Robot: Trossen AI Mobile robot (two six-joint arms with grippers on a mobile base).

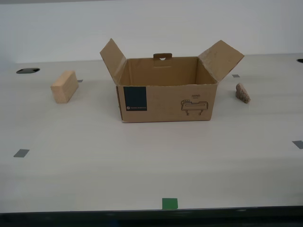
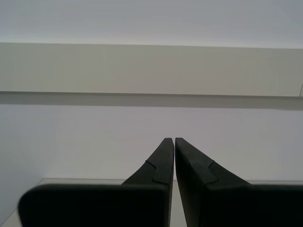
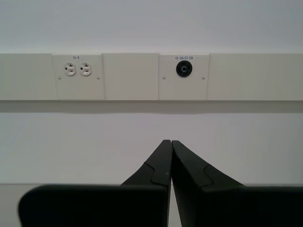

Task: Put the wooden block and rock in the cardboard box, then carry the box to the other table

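cardboard box (image 1: 166, 101) between wooden block (image 1: 64, 86) and rock (image 1: 242, 93) (flaps open).

1 cardboard box (image 1: 166, 96), 1 wooden block (image 1: 64, 86), 1 rock (image 1: 242, 93), 2 grippers.

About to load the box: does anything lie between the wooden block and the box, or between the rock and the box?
Nothing visible does. The wooden block and the rock each have bare tabletop toward the cardboard box, whose flaps stand open.
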